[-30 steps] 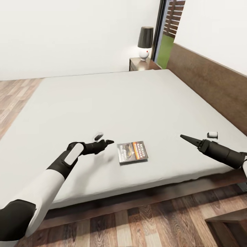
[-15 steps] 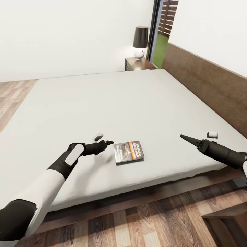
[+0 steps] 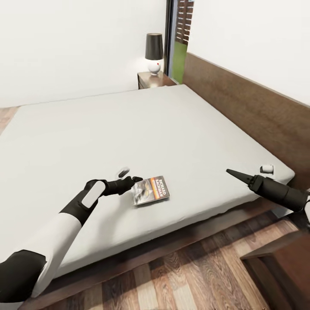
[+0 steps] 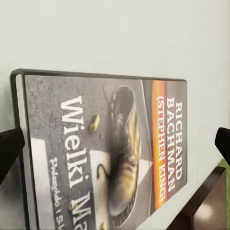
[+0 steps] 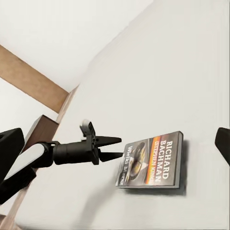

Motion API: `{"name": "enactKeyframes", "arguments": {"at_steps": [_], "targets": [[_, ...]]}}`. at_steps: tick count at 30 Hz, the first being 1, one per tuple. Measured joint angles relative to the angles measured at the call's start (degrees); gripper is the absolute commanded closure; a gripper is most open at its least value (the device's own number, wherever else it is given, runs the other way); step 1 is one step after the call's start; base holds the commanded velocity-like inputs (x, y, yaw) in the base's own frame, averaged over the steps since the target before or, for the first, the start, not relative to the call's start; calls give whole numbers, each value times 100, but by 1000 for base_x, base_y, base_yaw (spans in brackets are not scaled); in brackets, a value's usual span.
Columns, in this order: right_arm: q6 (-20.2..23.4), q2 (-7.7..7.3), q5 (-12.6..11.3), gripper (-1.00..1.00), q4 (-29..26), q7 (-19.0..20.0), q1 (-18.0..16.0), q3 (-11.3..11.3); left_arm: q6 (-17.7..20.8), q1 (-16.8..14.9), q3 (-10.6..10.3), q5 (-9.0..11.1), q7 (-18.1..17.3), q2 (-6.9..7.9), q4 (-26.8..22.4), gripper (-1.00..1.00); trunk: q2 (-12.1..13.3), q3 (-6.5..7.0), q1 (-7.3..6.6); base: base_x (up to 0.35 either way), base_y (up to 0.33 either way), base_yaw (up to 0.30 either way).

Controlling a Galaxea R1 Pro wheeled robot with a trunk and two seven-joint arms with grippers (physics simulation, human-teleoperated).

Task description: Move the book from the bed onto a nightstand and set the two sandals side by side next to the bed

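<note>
The book (image 3: 150,190) lies flat near the front edge of the bed's pale mattress (image 3: 129,125), dark cover up with an orange strip and white lettering. My left gripper (image 3: 137,179) is open just above the book's left edge. In the left wrist view the book (image 4: 105,153) sits between the two spread fingertips (image 4: 8,143). My right gripper (image 3: 230,172) hovers open over the mattress, well to the right of the book. The right wrist view looks across at the book (image 5: 152,165) and the left gripper (image 5: 112,147). A nightstand (image 3: 150,79) stands at the bed's far corner. The sandals are out of view.
A black-shaded lamp (image 3: 154,51) stands on the far nightstand, next to the tall window (image 3: 177,38). The dark headboard (image 3: 241,99) runs along the bed's right side. A dark brown wooden top (image 3: 280,267) juts in at the lower right, over the plank floor (image 3: 172,275).
The whole view has swung, so the bed and the lamp sit further left in the picture. The book now lies right under my left fingertips. Both arms hold the same pose.
</note>
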Motion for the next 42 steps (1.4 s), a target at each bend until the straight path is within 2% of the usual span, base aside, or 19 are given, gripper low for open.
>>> {"name": "enactKeyframes", "arguments": {"at_steps": [42], "targets": [[0,0,0,-100,0,9,0,-6,-1,25,-12,-8,1,21,0,-100,0,0,0,0,0,-264]]}}
